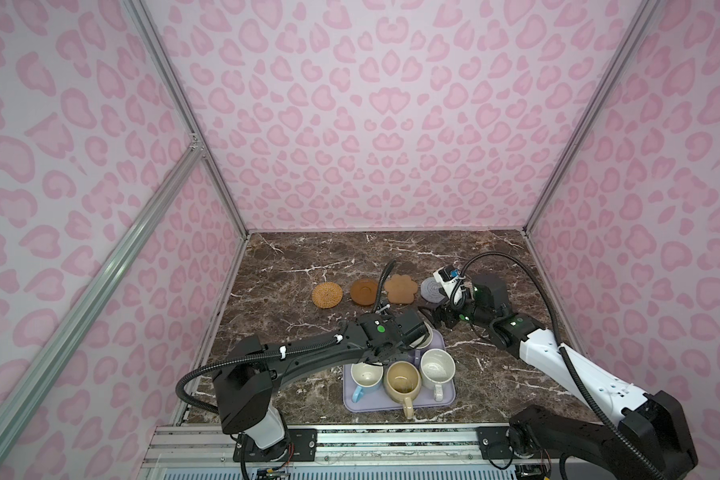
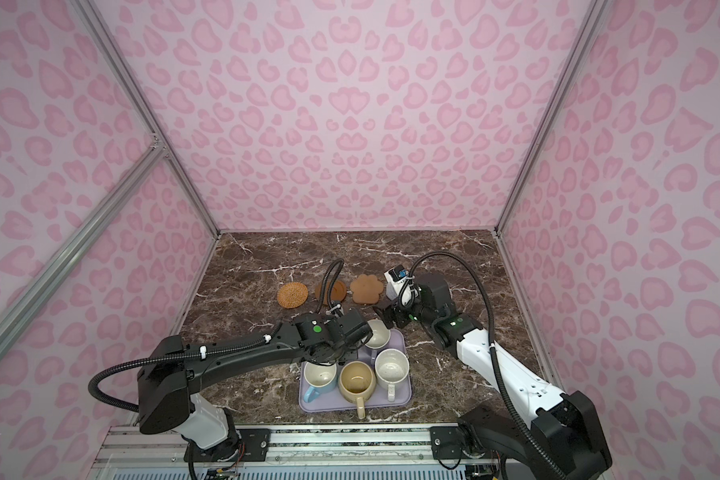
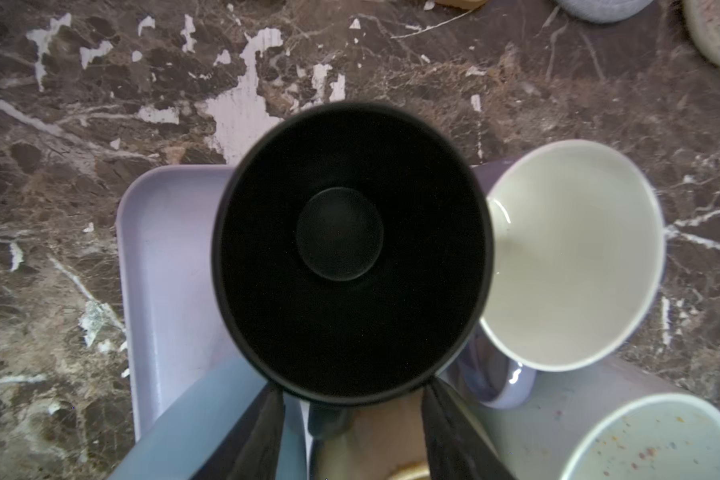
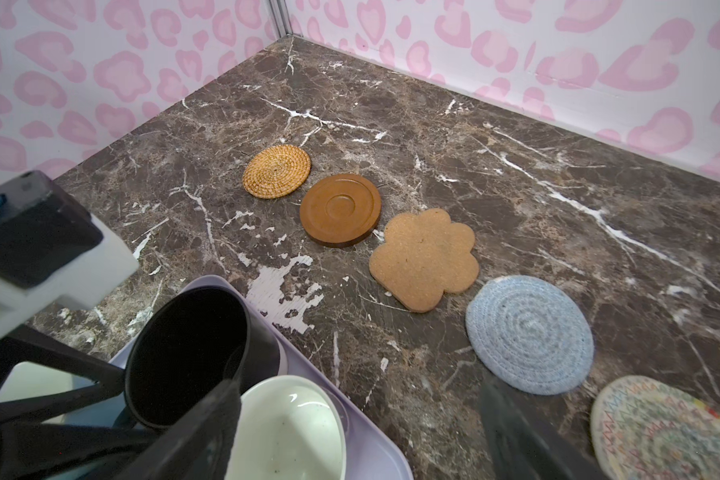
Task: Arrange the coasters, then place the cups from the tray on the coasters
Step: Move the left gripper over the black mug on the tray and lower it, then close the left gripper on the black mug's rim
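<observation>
Walls (image 1: pixel 371 124): pale pink with darker pink leopard-like blotches.
Table (image 1: pixel 308 257): dark brown marble with white veins.
Rattan coaster (image 4: pixel 277 171): golden tan, woven spiral.
Ringed coaster (image 4: pixel 340 210): mid brown, concentric rings.
Paw coaster (image 4: pixel 424 257): sandy tan, fine speckle.
Knitted coaster (image 4: pixel 528 332): grey-blue with paler rings.
Cream coaster (image 4: pixel 661 432), lower right of the frame: cream with multicoloured zigzags, perhaps red, green and blue; blurred.
Tray (image 3: pixel 167 249): plain lavender.
Black cup (image 3: pixel 350 249): black inside and out.
Lavender cup (image 3: pixel 570 257): lavender outside, white inside.
Blue cup (image 1: pixel 366 376): light blue outside, white inside.
Beige cup (image 1: pixel 402 381): yellow-beige throughout.
Speckled cup (image 1: pixel 436 365): white with small coloured specks.
</observation>
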You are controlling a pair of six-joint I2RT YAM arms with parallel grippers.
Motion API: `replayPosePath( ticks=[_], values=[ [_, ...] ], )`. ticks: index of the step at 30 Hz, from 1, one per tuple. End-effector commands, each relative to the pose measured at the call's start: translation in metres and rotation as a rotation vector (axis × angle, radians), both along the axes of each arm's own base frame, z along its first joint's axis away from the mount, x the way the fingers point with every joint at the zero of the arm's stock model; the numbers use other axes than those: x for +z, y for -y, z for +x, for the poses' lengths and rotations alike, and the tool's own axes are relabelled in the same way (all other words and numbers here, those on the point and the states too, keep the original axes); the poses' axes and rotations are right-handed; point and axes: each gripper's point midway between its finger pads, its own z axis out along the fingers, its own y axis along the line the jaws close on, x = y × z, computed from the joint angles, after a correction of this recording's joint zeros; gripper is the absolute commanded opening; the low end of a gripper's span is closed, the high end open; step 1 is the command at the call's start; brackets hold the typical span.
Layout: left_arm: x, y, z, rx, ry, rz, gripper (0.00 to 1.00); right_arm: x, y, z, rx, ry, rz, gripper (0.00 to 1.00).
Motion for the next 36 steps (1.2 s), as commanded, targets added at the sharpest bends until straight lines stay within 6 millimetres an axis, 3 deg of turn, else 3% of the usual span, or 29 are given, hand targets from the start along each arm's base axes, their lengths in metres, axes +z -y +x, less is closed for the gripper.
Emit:
replayPosePath(
  ticks=[1, 7, 17, 25, 30, 36],
  values=[
    [0.014, -0.008, 0.004, 0.026, 0.047, -0.002, 0.53, -0.002, 0.004, 0.005, -0.034, 0.006, 0.001, 0.92],
    [0.041, 0.001, 0.002, -0.002, 0.059, -0.052, 0.53, 0.005, 0.007, 0.004, -0.042, 0.016, 0.013, 0.91],
    [0.015, 0.000, -0.014, -0.011, 0.015, 0.002, 0.54, 0.008, 0.016, 0.010, -0.099, 0.029, 0.037, 0.90],
    [0.008, 0.002, -0.004, -0.018, 0.053, 0.079, 0.54, 0.001, 0.016, 0.012, -0.102, 0.002, 0.023, 0.90],
    [0.003, -0.008, -0.001, -0.018, 0.063, 0.129, 0.55, 0.001, 0.017, 0.012, -0.105, 0.002, 0.025, 0.90],
    [-0.006, 0.009, -0.001, -0.107, 0.047, 0.043, 0.52, 0.000, 0.017, 0.012, -0.105, -0.002, 0.023, 0.90]
  ],
)
